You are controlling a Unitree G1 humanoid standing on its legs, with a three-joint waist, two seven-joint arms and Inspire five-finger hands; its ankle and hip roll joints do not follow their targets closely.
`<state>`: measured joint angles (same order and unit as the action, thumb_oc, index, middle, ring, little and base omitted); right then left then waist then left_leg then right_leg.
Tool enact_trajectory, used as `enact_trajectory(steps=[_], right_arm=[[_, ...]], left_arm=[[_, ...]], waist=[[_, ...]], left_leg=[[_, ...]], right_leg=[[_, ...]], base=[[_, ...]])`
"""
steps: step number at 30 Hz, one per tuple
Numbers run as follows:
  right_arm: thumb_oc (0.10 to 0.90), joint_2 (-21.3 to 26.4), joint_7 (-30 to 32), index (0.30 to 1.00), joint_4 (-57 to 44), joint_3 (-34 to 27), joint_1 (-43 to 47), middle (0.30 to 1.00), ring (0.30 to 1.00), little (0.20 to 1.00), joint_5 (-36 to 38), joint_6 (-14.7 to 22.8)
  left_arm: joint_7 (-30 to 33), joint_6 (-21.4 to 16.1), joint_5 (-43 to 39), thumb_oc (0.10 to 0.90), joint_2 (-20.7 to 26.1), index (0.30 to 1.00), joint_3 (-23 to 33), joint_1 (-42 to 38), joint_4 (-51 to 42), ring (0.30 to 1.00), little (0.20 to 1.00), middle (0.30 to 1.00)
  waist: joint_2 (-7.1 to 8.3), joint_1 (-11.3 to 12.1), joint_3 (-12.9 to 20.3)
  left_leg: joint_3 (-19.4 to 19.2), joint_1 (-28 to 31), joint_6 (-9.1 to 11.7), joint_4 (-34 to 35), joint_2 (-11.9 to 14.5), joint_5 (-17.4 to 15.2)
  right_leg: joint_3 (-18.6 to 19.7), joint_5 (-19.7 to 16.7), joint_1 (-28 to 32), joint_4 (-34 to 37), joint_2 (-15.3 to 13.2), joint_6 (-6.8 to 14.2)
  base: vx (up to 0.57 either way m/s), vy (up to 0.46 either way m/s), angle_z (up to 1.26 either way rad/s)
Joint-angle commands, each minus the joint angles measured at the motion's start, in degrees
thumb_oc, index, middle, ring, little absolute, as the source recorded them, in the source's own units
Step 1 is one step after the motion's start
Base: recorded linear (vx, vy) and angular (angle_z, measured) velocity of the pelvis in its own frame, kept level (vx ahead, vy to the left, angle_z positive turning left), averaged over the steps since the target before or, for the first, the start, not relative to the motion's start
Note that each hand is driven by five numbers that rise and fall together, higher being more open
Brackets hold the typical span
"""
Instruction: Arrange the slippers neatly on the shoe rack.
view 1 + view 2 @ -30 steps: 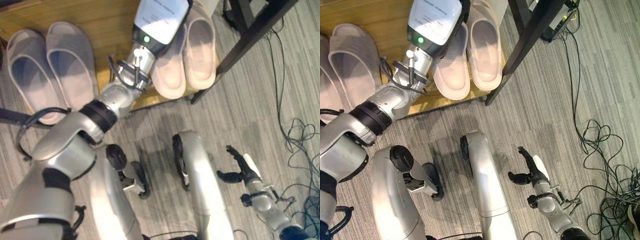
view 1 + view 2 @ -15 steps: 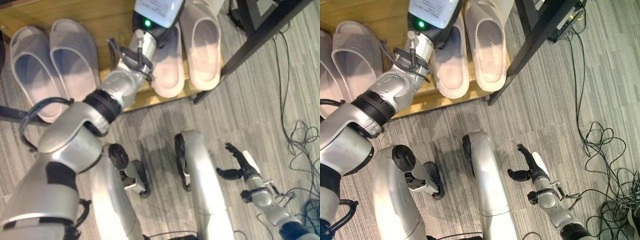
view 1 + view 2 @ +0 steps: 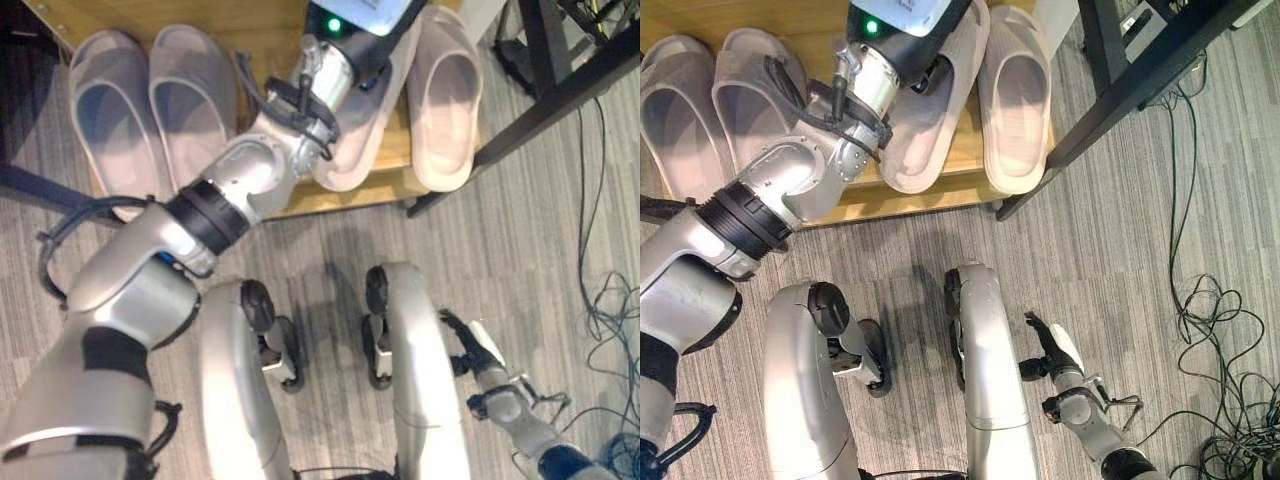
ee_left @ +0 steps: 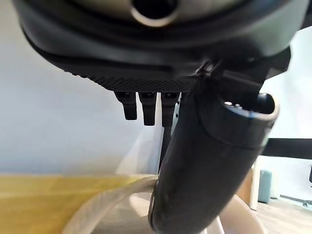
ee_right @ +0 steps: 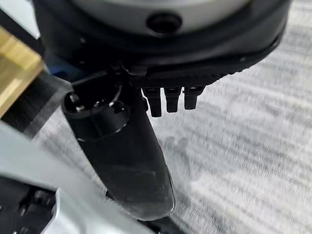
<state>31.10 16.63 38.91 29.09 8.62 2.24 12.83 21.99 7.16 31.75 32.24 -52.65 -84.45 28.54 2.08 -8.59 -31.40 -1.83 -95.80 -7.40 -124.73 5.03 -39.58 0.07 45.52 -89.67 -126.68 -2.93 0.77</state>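
Observation:
Two grey slippers (image 3: 105,120) (image 3: 195,100) lie side by side on the left of the wooden shoe rack (image 3: 262,25). Two beige slippers are on its right. The right beige one (image 3: 445,100) lies straight. The left beige one (image 3: 925,130) is slanted, with its toe end leaning toward its mate and its heel over the rack's front edge. My left hand (image 4: 209,161) is over this slipper, its fingers (image 4: 146,109) straight and its thumb reaching down into the slipper; from above the wrist unit hides it. My right hand (image 3: 1052,348) hangs low over the carpet, open and holding nothing.
A black table leg (image 3: 540,110) slants across the carpet just right of the rack. Loose cables (image 3: 1210,330) lie on the grey carpet at the far right.
The camera has moved, so the rack now sits further right in view. The left beige slipper, parallel to its mate before, now lies slanted under my left hand.

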Motion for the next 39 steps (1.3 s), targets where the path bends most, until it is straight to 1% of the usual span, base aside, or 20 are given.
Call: enact_trajectory(steps=[1, 8, 13, 16, 21, 24, 30, 34, 39], right_arm=[[0.8, 1.6, 1.11, 0.9, -3.96, -3.18, -1.19, 0.9, 0.9, 0.9, -1.37, 0.53], [0.8, 0.87, 0.57, 0.9, -1.78, -1.22, -0.06, 0.9, 0.9, 0.9, -1.78, -0.08], [0.8, 0.6, 0.88, 0.9, -0.45, 0.13, 0.55, 0.9, 0.9, 0.9, -3.24, -0.63], [0.8, 0.59, 0.66, 0.9, 0.34, 1.09, 1.69, 0.9, 0.9, 0.9, -3.62, -1.18], [0.8, 0.12, 0.89, 0.9, 1.35, 1.68, 1.95, 0.9, 0.9, 0.9, -4.05, -1.66], [0.8, -0.36, 0.99, 0.9, 1.78, 1.69, 1.98, 0.9, 0.9, 0.9, -4.57, -2.23], [0.8, -1.04, 0.85, 0.9, 2.34, 2.32, 2.05, 0.9, 0.9, 0.9, -4.98, -2.31], [0.8, -1.25, 0.9, 0.9, 2.57, 2.13, 1.66, 0.9, 0.9, 0.9, -4.98, -2.15], [0.8, -1.28, 0.86, 0.9, 2.29, 1.87, 1.57, 0.9, 0.9, 0.9, -5.07, -2.27]], left_arm=[[2.51, -1.59, -0.59, 0.8, -1.61, 0.9, 3.86, -7.63, -1.03, 0.9, 0.9, 0.9], [1.93, -2.15, -2.52, 0.8, -1.46, 0.9, 2.6, -7.59, 0.45, 0.9, 0.9, 0.9], [1.65, -2.53, -1.85, 0.8, -1.22, 0.9, 2.03, -7.72, -1.72, 0.9, 0.9, 0.9], [0.5, -2.46, -0.79, 0.8, -1.92, 0.9, 1.09, -7.23, -2.11, 0.9, 0.9, 0.9], [-0.88, -2.56, -2.31, 0.8, -2.68, 0.9, 1.29, -5.84, -1.15, 0.9, 0.9, 0.9], [-2.04, -3.11, -4.68, 0.8, -2.24, 0.9, 2.06, -4.34, -2.06, 0.9, 0.9, 0.9], [-1.84, -3.04, -4.23, 0.8, -0.69, 0.9, 1.54, -3.78, -2.55, 0.9, 0.9, 0.9], [-1.3, -3.05, -4.14, 0.8, -0.13, 0.9, 2.15, -3.2, -2.73, 0.9, 0.9, 0.9], [-1.44, -3.98, -6.48, 0.8, 1.17, 0.9, 2.93, -3.21, -4.31, 0.9, 0.9, 0.9]], waist=[[1.63, 0.56, 1.6], [1.34, 0.8, 1.6], [0.92, 1.28, 1.6], [0.8, 1.63, 1.6], [0.32, 1.8, 1.6], [0.11, 2.11, 1.6], [-0.08, 2.06, 1.6], [-0.18, 2.12, 1.6], [-0.41, 2.1, 1.6]], left_leg=[[8.57, 5.85, -1.37, -2.69, -2.02, -7.17], [8.47, 5.85, -1.23, -2.34, -2.24, -6.79], [8.53, 5.85, -1.12, -2.38, -2.38, -6.49], [8.6, 5.85, -0.88, -2.48, -2.56, -6.32], [8.78, 5.85, -0.9, -2.64, -3.01, -6.1], [8.92, 5.85, -0.98, -2.92, -3.14, -6.21], [8.68, 5.85, -1.07, -3.2, -3.25, -6.53], [8.68, 5.85, -1.05, -3.26, -3.3, -6.58], [8.76, 5.85, -0.97, -3.37, -3.48, -6.55]], right_leg=[[4.82, -3.14, -0.28, 3.02, -0.96, -2.9], [5.19, -3.18, -0.28, 3.0, -1.14, -3.13], [4.86, -3.02, -0.28, 2.91, -1.4, -3.38], [5.03, -3.11, -0.28, 2.74, -1.48, -3.59], [5.03, -3.24, -0.28, 2.8, -1.45, -3.41], [5.21, -3.35, -0.28, 2.64, -1.46, -3.33], [5.56, -3.1, -0.28, 2.2, -1.33, -3.33], [5.63, -3.01, -0.28, 2.02, -1.32, -3.43], [5.6, -3.04, -0.28, 1.83, -1.33, -3.36]], base=[[-0.02, -0.008, 0.04], [-0.01, -0.004, 0.02], [-0.02, -0.007, 0.03], [-0.02, 0.0, 0.02], [0.0, 0.0, 0.0], [0.0, 0.0, 0.0], [0.0, 0.0, 0.0], [0.0, 0.0, 0.0], [0.0, 0.0, 0.0]])
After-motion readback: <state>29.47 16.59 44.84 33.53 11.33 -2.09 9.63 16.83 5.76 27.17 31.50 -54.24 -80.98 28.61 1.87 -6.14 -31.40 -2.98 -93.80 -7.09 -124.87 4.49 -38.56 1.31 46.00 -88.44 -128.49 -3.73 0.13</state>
